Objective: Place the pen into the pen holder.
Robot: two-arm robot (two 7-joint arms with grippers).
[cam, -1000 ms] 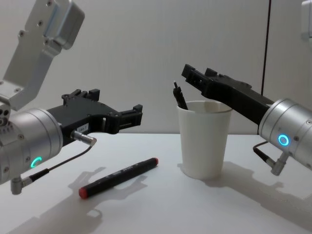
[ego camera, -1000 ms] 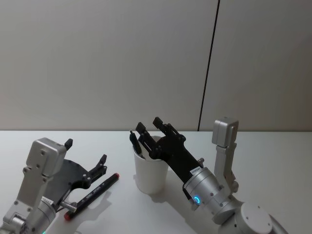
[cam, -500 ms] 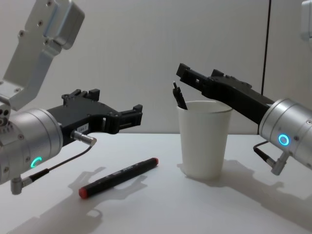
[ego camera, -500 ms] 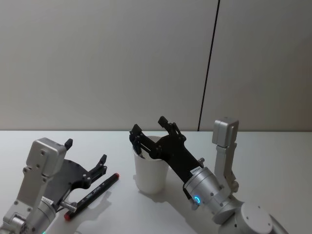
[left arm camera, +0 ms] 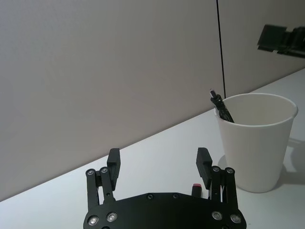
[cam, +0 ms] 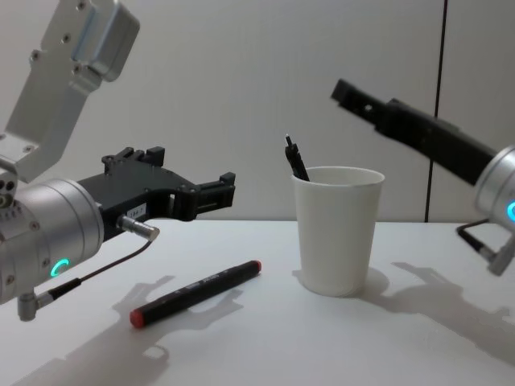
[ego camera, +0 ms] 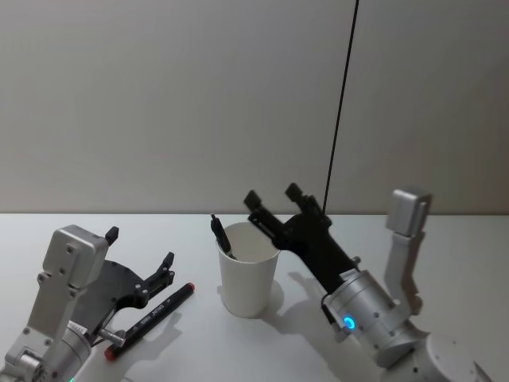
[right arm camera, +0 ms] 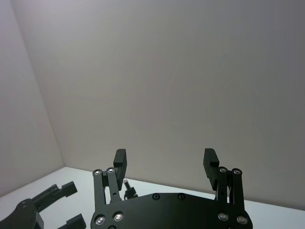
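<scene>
A white pen holder (ego camera: 249,270) is seen standing upright near the middle of the bench (cam: 265,346). One black pen (ego camera: 220,235) is already held inside it. It is leaned against the rim on the robot's left side, with its top poking out. A second pen (ego camera: 151,318), black with red ends, is left lying flat on the bench, to the left of the pen holder and apart from it.

The right end effector (ego camera: 273,195) is held up in the air, above and to the right of the pen holder. Its fingers are spread wide and nothing is held between them. The left end effector (ego camera: 141,247) is held low over the bench, with its fingers also spread and empty.

The second pen is found just below the left end effector and a little to its right, so the left arm is judged to be much the nearer one. The pen's long line runs slantwise, from the robot's near left toward the pen holder. It is judged that the fingers would have to be set across that line and lowered before the pen could be pinched.
</scene>
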